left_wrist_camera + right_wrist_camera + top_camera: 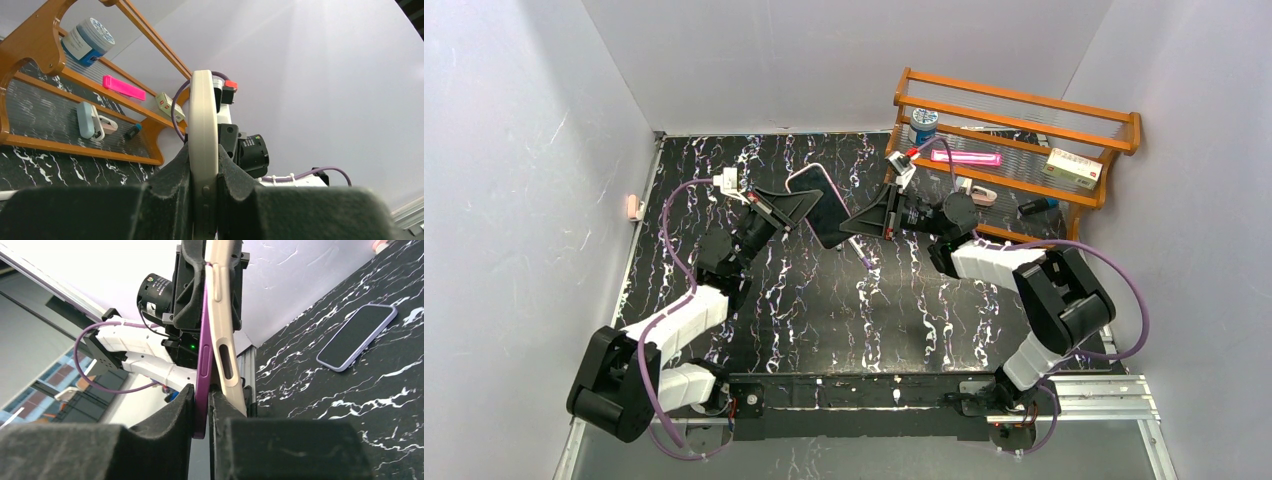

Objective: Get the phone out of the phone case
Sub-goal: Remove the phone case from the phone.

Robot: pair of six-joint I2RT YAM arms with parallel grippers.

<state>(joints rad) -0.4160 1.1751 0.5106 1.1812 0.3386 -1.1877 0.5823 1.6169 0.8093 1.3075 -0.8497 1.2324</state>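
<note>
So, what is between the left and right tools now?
The cream phone case and the purple phone partly out of it fill the gap: left tool clamps the case, right tool the phone. The right wrist view shows it.

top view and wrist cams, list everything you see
table: 1, black marbled, under everything
rack: 1, orange wood, far right
jar: 1, blue and white, rack's middle shelf
bar: 1, pink, rack's middle shelf
box: 1, white, rack's middle shelf
pen: 1, dark, rack's bottom shelf
pale item: 1, light blue, rack's bottom shelf
tag: 1, pink, left wall
second phone: 1, lilac-edged, flat on table
case: 1, cream, in left tool
phone: 1, purple, in right tool
left tool: 1, black, shut on case
right tool: 1, black, shut on phone
</note>
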